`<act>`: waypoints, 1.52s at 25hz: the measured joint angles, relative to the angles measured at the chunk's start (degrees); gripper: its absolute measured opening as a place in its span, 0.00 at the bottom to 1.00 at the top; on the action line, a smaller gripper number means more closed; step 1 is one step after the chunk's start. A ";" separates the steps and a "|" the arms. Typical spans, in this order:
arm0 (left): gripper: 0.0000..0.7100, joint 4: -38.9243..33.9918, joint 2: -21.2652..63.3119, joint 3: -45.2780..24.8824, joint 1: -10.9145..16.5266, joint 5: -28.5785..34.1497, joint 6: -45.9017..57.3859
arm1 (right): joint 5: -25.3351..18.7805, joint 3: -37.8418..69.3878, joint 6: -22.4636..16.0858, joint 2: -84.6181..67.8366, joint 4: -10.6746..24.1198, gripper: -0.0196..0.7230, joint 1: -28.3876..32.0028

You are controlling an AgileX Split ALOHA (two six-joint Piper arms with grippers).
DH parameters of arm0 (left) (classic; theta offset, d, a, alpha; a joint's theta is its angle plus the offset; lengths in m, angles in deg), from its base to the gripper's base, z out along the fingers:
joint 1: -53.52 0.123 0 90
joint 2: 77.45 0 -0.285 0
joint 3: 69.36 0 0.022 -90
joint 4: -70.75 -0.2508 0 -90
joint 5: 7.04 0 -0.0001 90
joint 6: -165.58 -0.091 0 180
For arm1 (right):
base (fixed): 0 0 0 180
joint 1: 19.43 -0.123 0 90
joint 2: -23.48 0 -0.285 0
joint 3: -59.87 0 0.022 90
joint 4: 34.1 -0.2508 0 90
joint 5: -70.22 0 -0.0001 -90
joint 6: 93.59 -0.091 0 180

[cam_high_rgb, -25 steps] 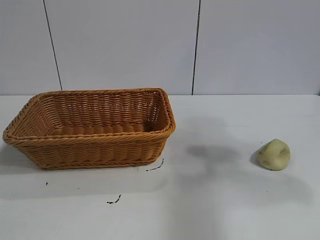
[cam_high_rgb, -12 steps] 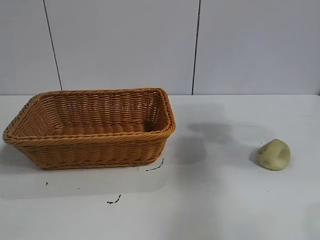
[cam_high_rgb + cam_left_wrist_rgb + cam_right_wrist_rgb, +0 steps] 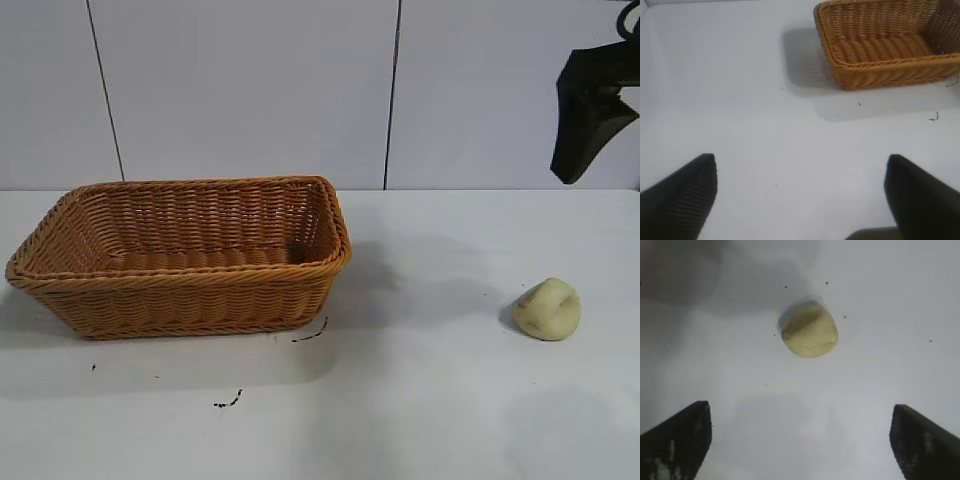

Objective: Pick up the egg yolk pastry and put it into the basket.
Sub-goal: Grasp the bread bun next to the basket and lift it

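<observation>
Now the pastry [image 3: 547, 308] sits alone on the table [image 3: 430, 400], well apart from the basket [image 3: 180, 255] at the left. The right gripper [image 3: 800, 440] hangs high above it, fingers wide apart, likely lining up a straight drop. Only its wrist view shows that spread; outside, just 1 dark piece shows at the top corner. The left gripper [image 3: 800, 195], fingers also apart, faces the basket, unseen from outside.
</observation>
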 joint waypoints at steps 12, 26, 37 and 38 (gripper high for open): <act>0.98 0.00 0.00 0.00 0.00 0.00 0.00 | 11.05 -0.33 -4.01 12.37 1.19 0.96 0.00; 0.98 0.00 0.00 0.00 0.00 0.00 0.00 | 15.22 -0.33 -7.38 19.69 2.41 0.96 0.00; 0.98 0.00 0.00 0.00 0.00 0.00 0.00 | 11.26 -0.33 -7.49 19.71 2.36 0.50 0.00; 0.98 0.00 0.00 0.00 0.00 0.00 0.00 | 11.21 -0.33 -7.42 19.71 2.36 0.37 0.00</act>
